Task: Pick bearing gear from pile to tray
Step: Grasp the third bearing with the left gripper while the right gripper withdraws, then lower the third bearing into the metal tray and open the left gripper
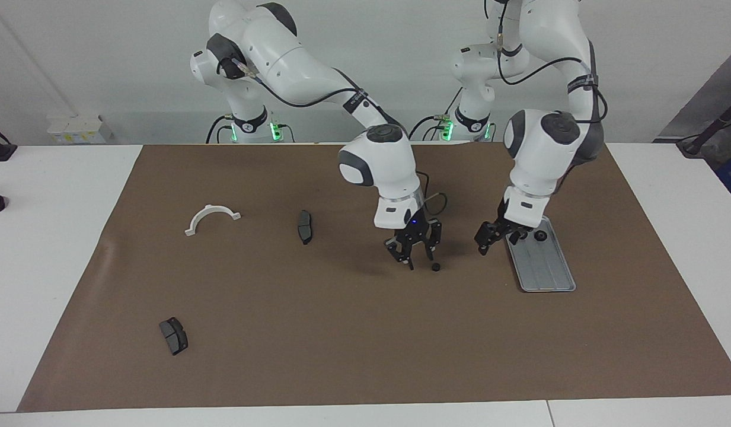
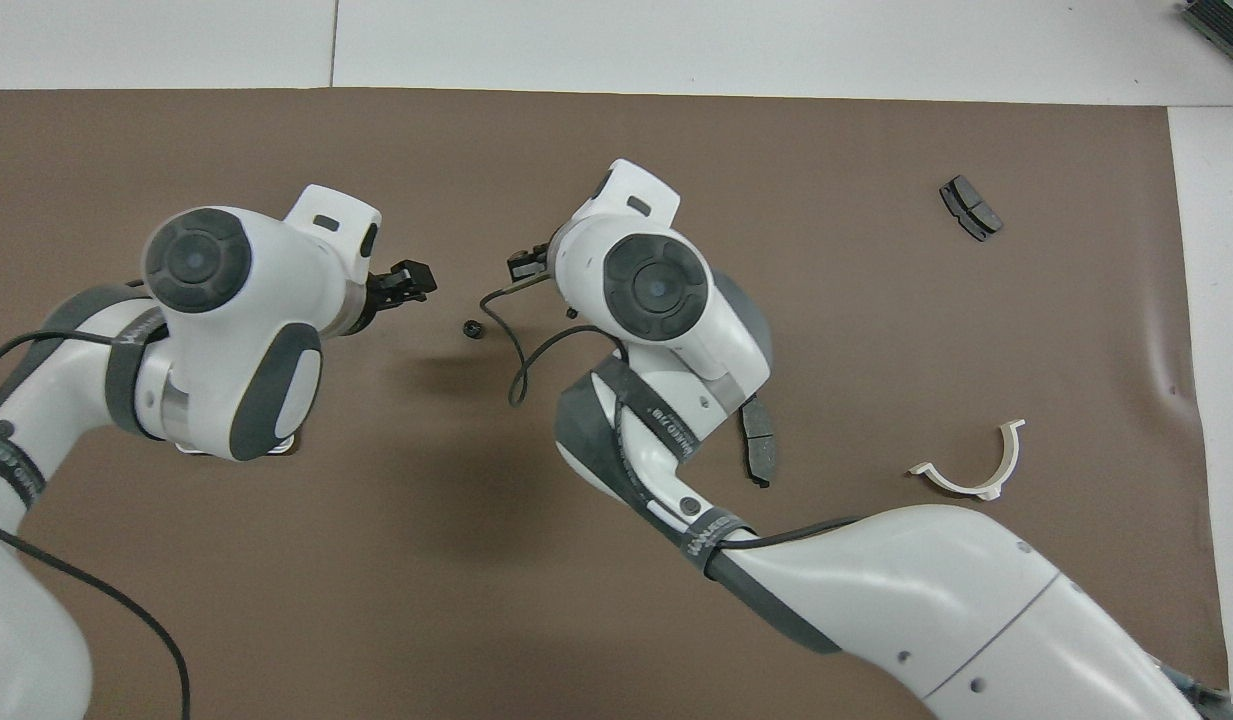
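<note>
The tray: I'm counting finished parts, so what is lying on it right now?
On the tray, one black gear shows at the end nearer the robots. The left gripper covers the spot beside that gear, so a second one cannot be confirmed. The grooved remainder is bare.

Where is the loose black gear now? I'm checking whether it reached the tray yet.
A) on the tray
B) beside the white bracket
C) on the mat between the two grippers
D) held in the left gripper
C: the gear lies on the brown mat, below the open right gripper and short of the left gripper and the tray.
</note>
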Tool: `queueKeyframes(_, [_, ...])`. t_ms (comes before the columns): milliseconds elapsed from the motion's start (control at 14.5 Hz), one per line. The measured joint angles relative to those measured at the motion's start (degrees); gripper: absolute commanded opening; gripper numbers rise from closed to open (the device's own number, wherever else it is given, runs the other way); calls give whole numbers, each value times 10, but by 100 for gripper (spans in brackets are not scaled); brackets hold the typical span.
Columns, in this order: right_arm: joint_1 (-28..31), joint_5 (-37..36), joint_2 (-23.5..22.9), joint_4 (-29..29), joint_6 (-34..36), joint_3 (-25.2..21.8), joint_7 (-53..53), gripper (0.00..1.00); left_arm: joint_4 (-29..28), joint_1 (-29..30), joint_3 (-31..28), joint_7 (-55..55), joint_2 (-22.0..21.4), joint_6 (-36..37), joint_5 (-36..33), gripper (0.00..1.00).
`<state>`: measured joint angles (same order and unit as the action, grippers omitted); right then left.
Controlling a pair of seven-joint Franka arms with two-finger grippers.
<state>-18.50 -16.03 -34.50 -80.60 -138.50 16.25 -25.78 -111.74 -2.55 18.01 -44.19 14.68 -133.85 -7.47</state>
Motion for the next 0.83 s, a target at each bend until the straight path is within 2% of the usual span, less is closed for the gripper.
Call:
queueKeyframes(69, [28, 5, 19, 1, 28, 1, 15, 52, 10, -27, 0, -55, 24, -5, -24, 100])
queueKeyframes(138, [53, 16, 36, 2, 56, 2, 33, 51, 22, -49, -1, -97, 48, -8, -47, 92])
queueKeyframes(276, [96, 45, 72, 3, 117, 3, 69, 49, 38, -71, -1, -137, 85, -13, -74, 70])
queueKeyframes(345, [112, 52, 89, 3, 147, 3, 77, 49, 40, -72, -2, -139, 96, -17, -76, 64])
queueKeyframes(483, [139, 59, 123, 3, 205, 4, 80, 49, 41, -70, -7, -139, 105, -26, -76, 56])
queueKeyframes(759, [176, 66, 195, 0, 319, 4, 80, 49, 42, -68, -10, -139, 105, -29, -88, 53])
queueKeyframes(828, [179, 75, 212, -4, 341, 4, 80, 49, 42, -68, -10, -139, 105, -31, -93, 43])
